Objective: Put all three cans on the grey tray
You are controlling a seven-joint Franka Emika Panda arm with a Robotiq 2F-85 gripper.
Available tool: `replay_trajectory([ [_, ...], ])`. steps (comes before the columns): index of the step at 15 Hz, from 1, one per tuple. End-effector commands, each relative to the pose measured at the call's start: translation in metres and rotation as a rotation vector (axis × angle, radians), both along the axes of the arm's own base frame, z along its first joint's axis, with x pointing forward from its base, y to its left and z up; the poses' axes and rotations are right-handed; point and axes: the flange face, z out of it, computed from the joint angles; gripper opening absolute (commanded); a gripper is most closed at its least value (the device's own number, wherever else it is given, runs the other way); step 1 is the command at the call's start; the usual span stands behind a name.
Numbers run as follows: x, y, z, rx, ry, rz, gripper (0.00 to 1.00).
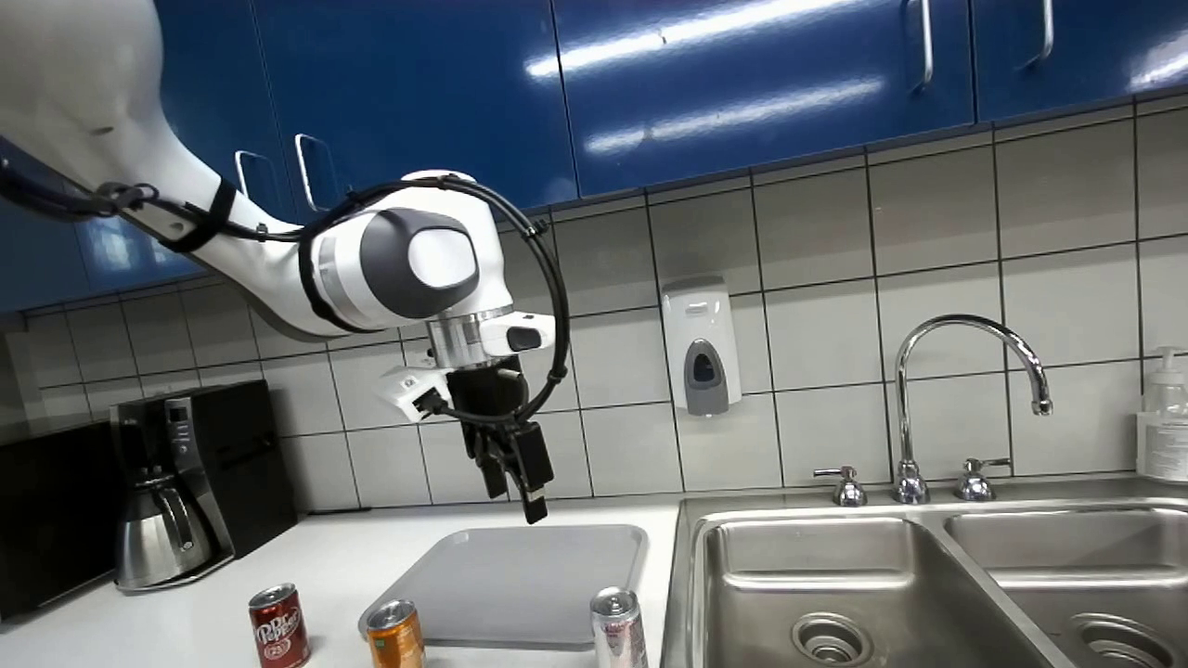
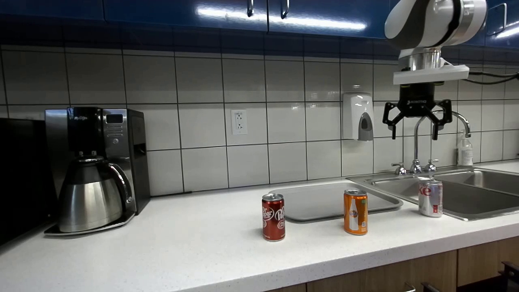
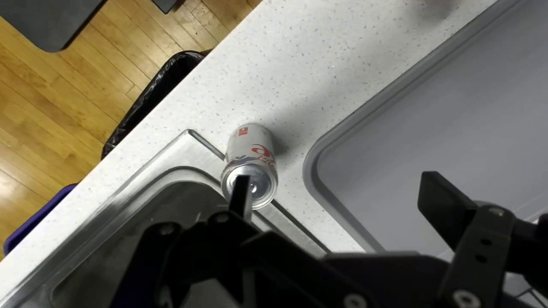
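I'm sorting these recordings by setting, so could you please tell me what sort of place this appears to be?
Probably a workplace kitchenette, though a home kitchen can't be ruled out: it has a double steel sink, a coffee maker and a wall-mounted dispenser.

In both exterior views: blue cabinets (image 1: 418, 83) along the top, tiles (image 1: 937, 315) behind, black box (image 2: 24, 170) cut off at left edge, then coffee maker (image 2: 115, 132) with steel pot (image 2: 91, 202), dispenser (image 1: 703, 348) right of centre, sink (image 1: 807, 554), tap (image 1: 903, 399) and bottle (image 1: 1166, 422) on the right, counter (image 2: 154, 251) low in frame. In an exterior view, outlet (image 2: 239, 122) just left of centre, wood cupboards (image 2: 385, 267) lower right. In the wrist view, wood floor (image 3: 72, 107) left, dark grey flat thing (image 3: 47, 21) upper left, black bag (image 3: 145, 100) beside the counter edge, purple thing (image 3: 36, 220) lower left, too little shown to identify.
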Motion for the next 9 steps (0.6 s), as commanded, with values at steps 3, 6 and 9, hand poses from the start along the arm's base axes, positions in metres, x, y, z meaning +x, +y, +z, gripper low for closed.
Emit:
replay_trajectory([
  [3,-0.016,-0.037,-0.011,-0.012,0.010,-0.041,1.00],
  [6,-0.019,-0.050,-0.022,-0.007,0.018,-0.060,1.00],
  [9,-0.016,-0.059,-0.035,-0.009,0.009,-0.074,1.00],
])
